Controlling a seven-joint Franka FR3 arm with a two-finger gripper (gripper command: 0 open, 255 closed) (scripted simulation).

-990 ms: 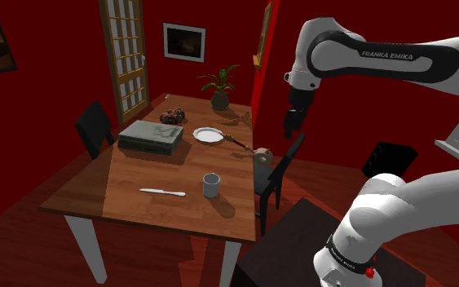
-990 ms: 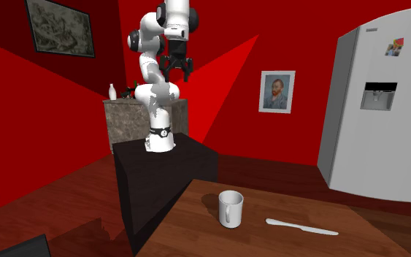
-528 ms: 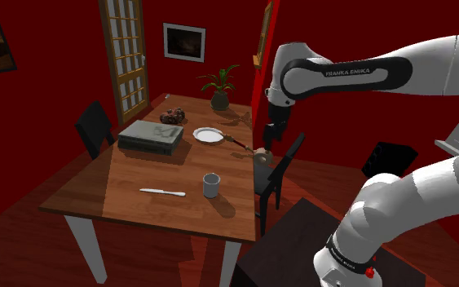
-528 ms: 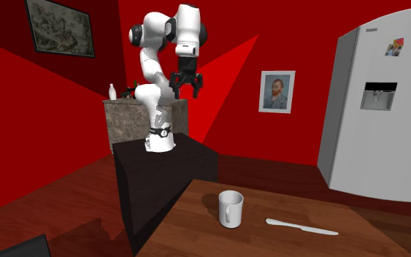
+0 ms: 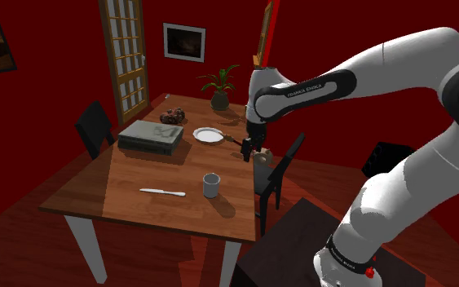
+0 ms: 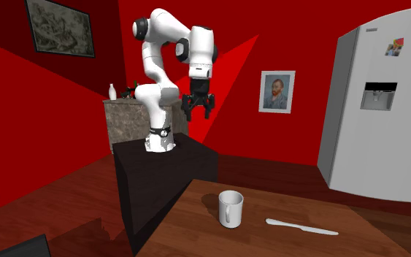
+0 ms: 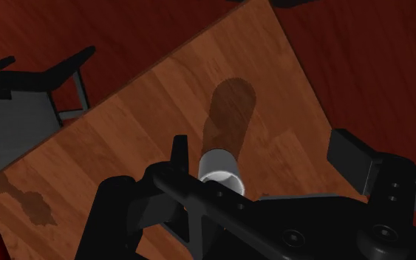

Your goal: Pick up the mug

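**Approach under way, mug not yet gripped**

Shoulder view: my gripper hangs over the table edge, with the mug at its 7 o'clock.
Second exterior view: fingers spread wide, mug at 5 o'clock, well apart.
Wrist view: mug upright ahead.
Next, I'd descend and centre on it.

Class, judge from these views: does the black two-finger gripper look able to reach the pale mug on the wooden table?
Probably yes. The open black two-finger gripper hangs over the wooden table; the pale cylindrical mug stands upright below it with nothing above it, and the white knife lies apart.
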